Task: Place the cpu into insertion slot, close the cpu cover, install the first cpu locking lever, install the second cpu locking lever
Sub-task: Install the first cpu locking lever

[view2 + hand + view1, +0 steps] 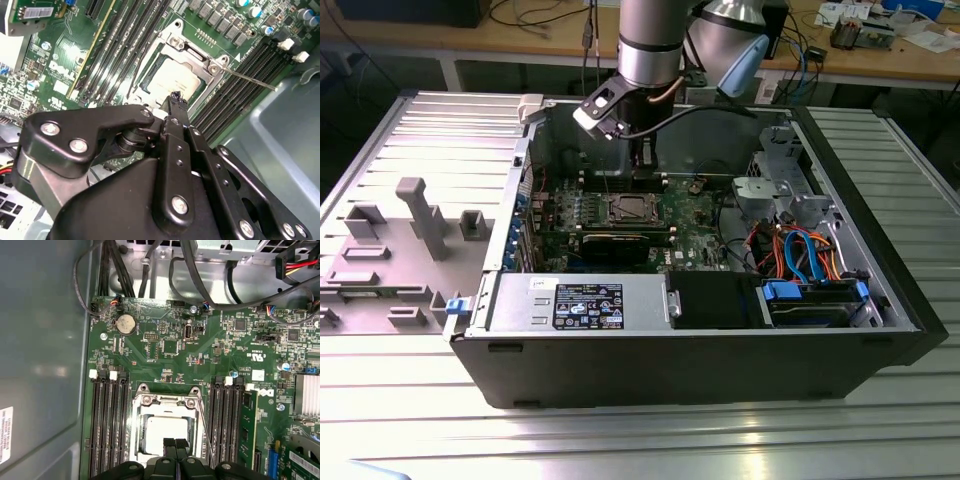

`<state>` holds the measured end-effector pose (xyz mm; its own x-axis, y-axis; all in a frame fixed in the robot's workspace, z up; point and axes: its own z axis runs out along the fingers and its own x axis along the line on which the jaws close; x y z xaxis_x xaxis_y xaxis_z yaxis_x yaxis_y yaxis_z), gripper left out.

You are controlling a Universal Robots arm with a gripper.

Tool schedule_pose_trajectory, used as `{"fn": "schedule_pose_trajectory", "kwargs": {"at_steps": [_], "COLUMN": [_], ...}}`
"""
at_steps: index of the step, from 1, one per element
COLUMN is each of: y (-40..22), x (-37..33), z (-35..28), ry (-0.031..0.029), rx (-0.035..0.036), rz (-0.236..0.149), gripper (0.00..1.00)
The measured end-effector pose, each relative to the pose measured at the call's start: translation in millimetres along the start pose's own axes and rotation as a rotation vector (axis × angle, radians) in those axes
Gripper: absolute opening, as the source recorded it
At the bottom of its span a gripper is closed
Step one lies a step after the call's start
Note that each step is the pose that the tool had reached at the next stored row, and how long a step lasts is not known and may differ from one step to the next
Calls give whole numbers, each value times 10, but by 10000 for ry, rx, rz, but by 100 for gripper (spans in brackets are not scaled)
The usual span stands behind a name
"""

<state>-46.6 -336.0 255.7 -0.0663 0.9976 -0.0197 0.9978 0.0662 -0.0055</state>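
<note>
A: Where is the cpu point(165, 432) seen?

B: It is seated in the insertion slot point(628, 208), slightly above the middle of the exterior view. A flat square top of dull, pale silver is shown in the first wrist view.

A: And the cpu cover point(167, 401)?

B: A thin frame of bright stamped metal is laid around the chip, which is seen through its square cut-out. The frame is ringed by glossy green circuit board point(165, 347), and long, narrow black memory slots point(107, 425) are ranged on both sides.

A: Is a locking lever to be made out?

B: A slender steel wire rod point(250, 80) is seen running out from one corner of the frame, across the memory slots.

A: How is the pincer point(175, 444) held?

B: Its two matt black fingertips are pressed together with nothing gripped between them. It is poised just above the edge of the chip; whether it touches cannot be told.

A: What carries it all?

B: The open, dark sheet-metal computer case point(670, 370) is laid on a ribbed aluminium counter point(620, 440).
</note>
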Motion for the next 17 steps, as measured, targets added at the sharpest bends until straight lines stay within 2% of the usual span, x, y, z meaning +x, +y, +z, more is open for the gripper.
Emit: {"fn": "schedule_pose_trajectory", "kwargs": {"at_steps": [7, 17], "y": [0, 0], "x": [-2, -2], "z": [-89, -92], "ry": [0, 0], "rx": [0, 0], "rz": [-1, -5], "gripper": [11, 11]}}
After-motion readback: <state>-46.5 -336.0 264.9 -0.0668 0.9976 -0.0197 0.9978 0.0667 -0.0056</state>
